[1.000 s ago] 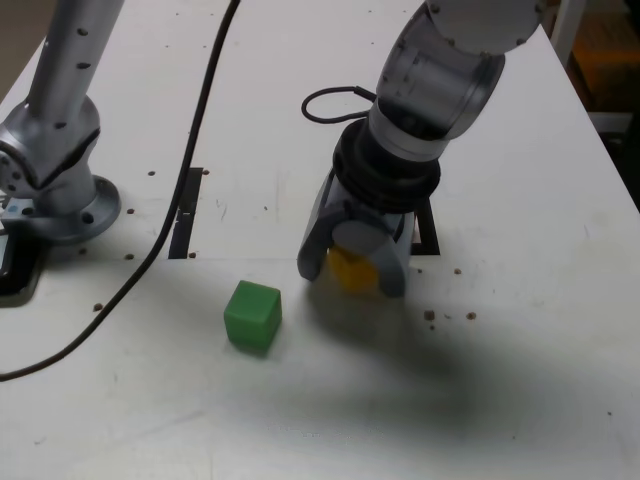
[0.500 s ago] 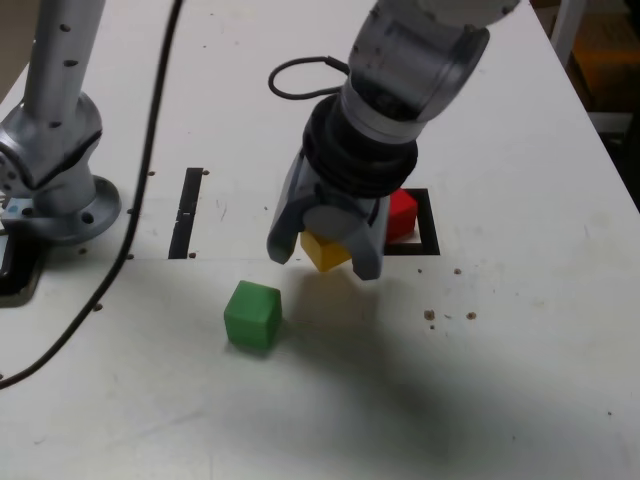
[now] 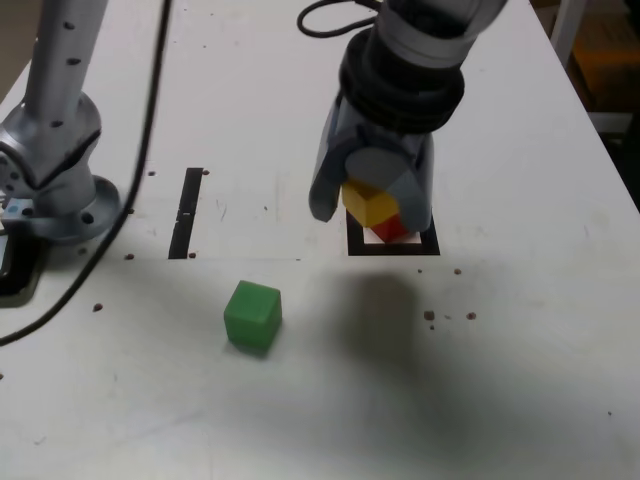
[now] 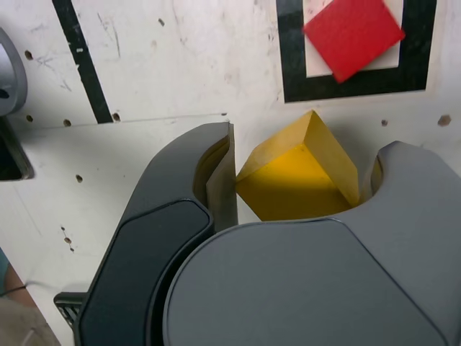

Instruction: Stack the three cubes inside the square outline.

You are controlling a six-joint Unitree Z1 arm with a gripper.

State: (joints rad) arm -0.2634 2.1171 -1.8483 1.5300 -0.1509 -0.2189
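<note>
My gripper (image 3: 370, 205) is shut on the yellow cube (image 3: 368, 203), holding it in the air in front of the square outline (image 3: 392, 244). In the wrist view the yellow cube (image 4: 302, 173) sits tilted between the two fingers (image 4: 216, 176), with the red cube (image 4: 353, 32) resting inside the square outline (image 4: 288, 72) below and ahead. The red cube (image 3: 392, 228) peeks out under the yellow one in the exterior view. The green cube (image 3: 252, 315) stands alone on the table toward the exterior view's left, well apart from the gripper.
A thin black strip (image 3: 187, 212) lies on the white table left of the outline in the exterior view. The arm's grey base (image 3: 55, 170) stands at the far left, and a black cable (image 3: 130, 190) runs down across the table. Small holes dot the tabletop.
The gripper has lifted the yellow cube off the table and raised it almost straight up, still in front of the outline and not yet above the red cube.
</note>
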